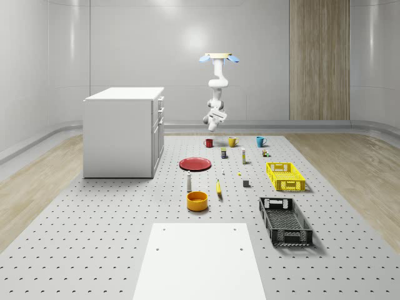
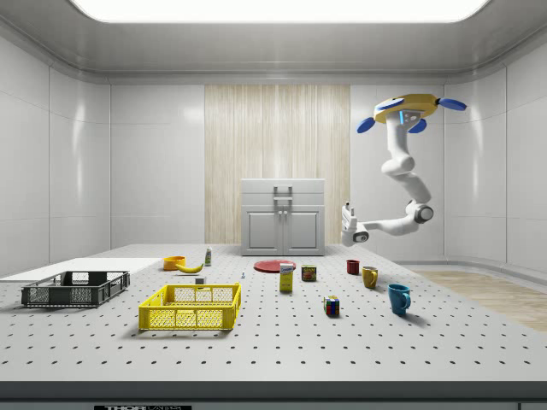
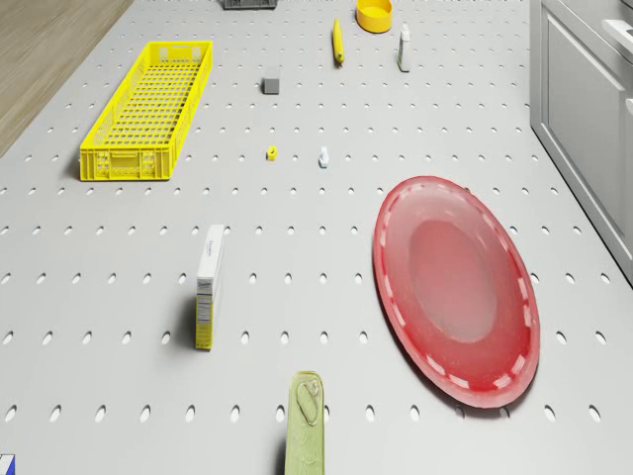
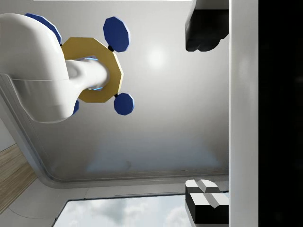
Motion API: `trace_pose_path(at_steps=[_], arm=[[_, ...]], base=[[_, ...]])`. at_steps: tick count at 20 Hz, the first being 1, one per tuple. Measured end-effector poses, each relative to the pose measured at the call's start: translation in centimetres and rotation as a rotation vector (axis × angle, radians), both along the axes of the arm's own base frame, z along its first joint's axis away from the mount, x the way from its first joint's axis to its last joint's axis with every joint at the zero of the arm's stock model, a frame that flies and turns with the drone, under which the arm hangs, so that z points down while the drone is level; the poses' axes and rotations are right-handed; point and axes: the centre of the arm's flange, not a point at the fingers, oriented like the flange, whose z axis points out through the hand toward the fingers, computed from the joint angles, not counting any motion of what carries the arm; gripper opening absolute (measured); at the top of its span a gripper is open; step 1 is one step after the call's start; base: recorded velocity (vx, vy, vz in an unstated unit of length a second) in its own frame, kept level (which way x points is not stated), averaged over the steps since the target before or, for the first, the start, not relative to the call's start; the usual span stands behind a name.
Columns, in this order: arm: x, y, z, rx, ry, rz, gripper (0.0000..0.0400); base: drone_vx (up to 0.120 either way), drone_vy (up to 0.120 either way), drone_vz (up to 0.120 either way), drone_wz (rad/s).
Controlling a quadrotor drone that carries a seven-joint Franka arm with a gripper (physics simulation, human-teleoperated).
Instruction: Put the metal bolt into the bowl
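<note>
Tool [image 2: 347,224] high above mugs [image 2: 370,276] — drone [image 2: 408,111] hovering.

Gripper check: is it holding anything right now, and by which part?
Nothing is held. The gripper hangs in the air with its jaws apart and nothing between them, beneath the hovering drone, high above the perforated table.

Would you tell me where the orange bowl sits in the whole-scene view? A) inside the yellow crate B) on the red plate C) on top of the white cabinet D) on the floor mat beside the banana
D: the orange bowl rests on the mat just left of the banana.
</note>
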Motion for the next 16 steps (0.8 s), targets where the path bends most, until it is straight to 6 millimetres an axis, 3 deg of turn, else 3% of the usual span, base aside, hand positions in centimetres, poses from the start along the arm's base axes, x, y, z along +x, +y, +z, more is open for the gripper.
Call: trace_pose_path(at_steps=[4,8,12,16], arm=[[0.1,3.2,-2.8,-0.43,-0.001,-0.014,0.04],[0.3,5.2,-8.8,-1.07,-0.001,-0.036,0.04],[0.5,3.1,-14.8,-1.724,0.0,-0.06,0.04],[0.6,-0.3,-17.6,-2.17,0.002,-0.074,0.04]], base=[[0.12,0.0,0.0,0.0],[0.12,0.0,0.0,0.0],[0.12,0.0,0.0,0.0],[0.12,0.0,0.0,0.0]])
